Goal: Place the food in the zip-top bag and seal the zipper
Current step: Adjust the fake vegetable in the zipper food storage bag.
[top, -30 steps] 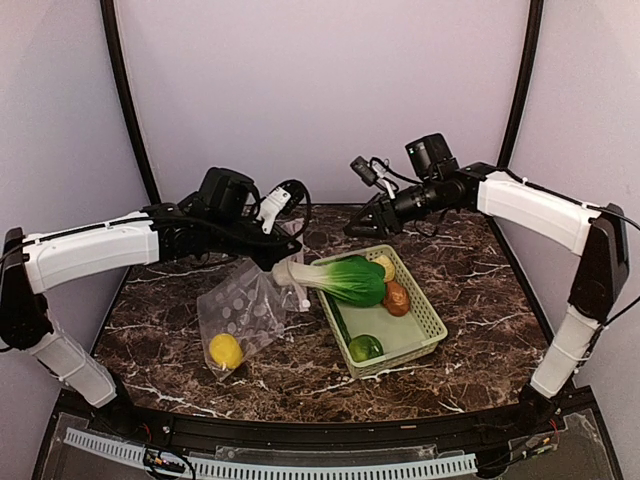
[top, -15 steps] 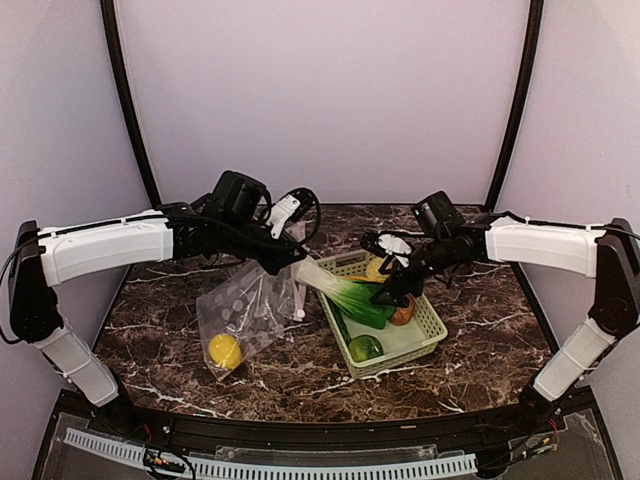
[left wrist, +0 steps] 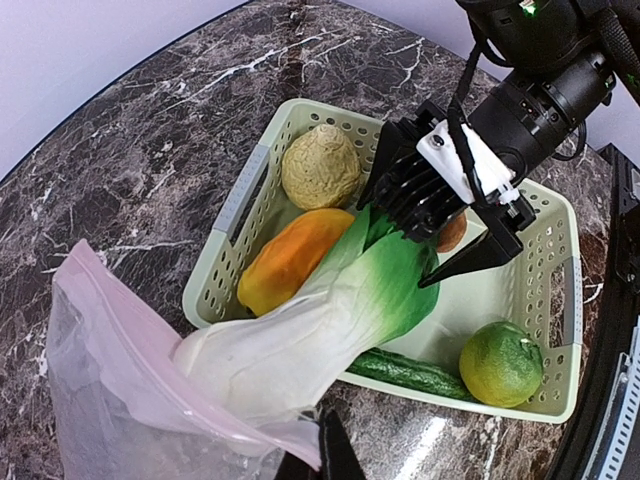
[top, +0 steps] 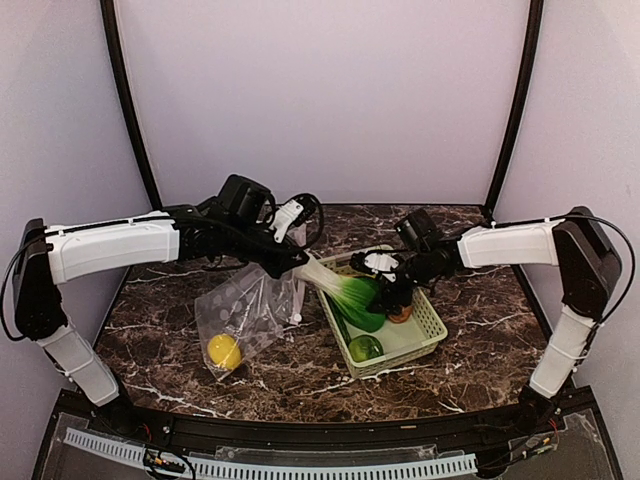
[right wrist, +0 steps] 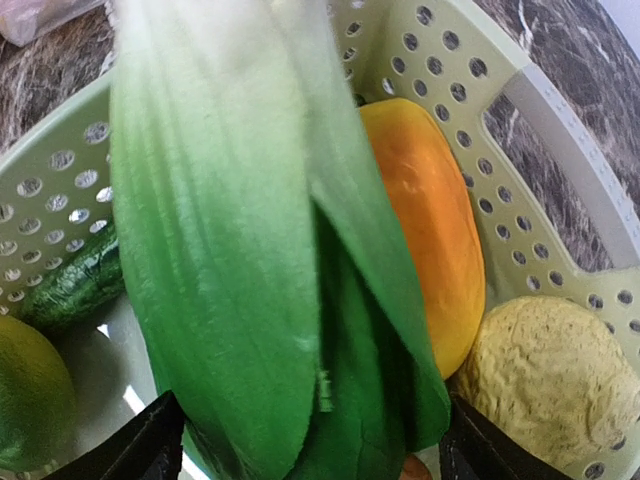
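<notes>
The clear zip-top bag (top: 243,308) lies left of the basket with the yellow lemon (top: 224,350) inside it. My left gripper (top: 291,262) is shut on the bag's mouth edge, pinching the pinkish zipper strip (left wrist: 110,285) and holding it up; its fingertips (left wrist: 322,455) show at the bottom of the left wrist view. The green-and-white bok choy (top: 345,292) lies slanted, white end at the bag mouth, green end in the basket. My right gripper (top: 386,290) is open, its jaws on either side of the green leaf end (right wrist: 270,300).
The pale green basket (top: 398,360) stands right of the bag. It holds the orange piece (left wrist: 288,258), the beige round one (left wrist: 320,166), a cucumber (left wrist: 410,371), a lime (left wrist: 500,362) and the brown potato (left wrist: 453,233), mostly hidden behind my right gripper (left wrist: 440,205).
My right arm swung down from the back into the basket and its jaws now straddle the bok choy's green end. The bok choy tilted and shifted slightly right. My left gripper kept the bag edge.
</notes>
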### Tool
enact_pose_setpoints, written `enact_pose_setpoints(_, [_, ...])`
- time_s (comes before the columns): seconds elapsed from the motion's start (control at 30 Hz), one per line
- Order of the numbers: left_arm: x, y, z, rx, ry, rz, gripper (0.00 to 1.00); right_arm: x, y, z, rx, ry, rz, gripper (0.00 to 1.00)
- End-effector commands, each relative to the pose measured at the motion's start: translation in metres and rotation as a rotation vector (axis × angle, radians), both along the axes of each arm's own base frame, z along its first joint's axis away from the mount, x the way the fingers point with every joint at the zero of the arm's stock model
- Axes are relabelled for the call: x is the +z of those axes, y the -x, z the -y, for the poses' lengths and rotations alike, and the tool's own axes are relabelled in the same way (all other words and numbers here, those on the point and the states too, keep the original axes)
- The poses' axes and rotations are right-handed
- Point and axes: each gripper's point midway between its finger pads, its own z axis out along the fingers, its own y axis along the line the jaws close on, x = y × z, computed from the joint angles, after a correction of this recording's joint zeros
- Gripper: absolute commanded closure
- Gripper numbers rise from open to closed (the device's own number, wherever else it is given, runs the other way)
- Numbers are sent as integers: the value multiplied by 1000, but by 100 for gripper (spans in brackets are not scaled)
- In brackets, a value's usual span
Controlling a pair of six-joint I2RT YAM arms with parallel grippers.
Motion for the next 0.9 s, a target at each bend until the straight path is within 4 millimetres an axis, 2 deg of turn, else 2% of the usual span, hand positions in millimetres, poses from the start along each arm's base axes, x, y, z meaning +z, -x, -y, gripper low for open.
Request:
enact_pose_setpoints(0.0, [5,-3,3,5,9,0,99,2,-11,-14,32,-11,70,35])
enact_pose_setpoints(0.03, [5,-4,1,11,4,3,99,7,-10,-16,42,-21,67,52])
enact_pose_setpoints(0.07, [5,-5,0,15,-3,10,99,14,-7,-19,57,-34,63,61])
enact_pose_setpoints(0.13, [6,-6,-4,21,-21,27,99,38,3,-20,98,-65,79,70])
enact_pose_setpoints(0.2, [9,-7,-6,21,-32,44,99,54,19,-23,158,-70,80,75])
enact_pose_setpoints(0.33, [17,-2,-5,-2,-19,53,99,70,54,-32,242,-29,-1,80])
enact_pose_setpoints(0.4, [25,4,-1,-29,6,51,99,75,64,-37,250,-17,-64,81])
enact_pose_setpoints(0.63, [51,40,23,-171,97,57,99,117,64,-64,242,-129,-135,84])
enact_pose_setpoints(0.77, [76,54,29,-213,146,97,99,141,68,-79,277,-202,-192,92])
enact_pose_setpoints(0.87, [94,57,25,-207,162,142,99,157,74,-80,299,-245,-236,100])
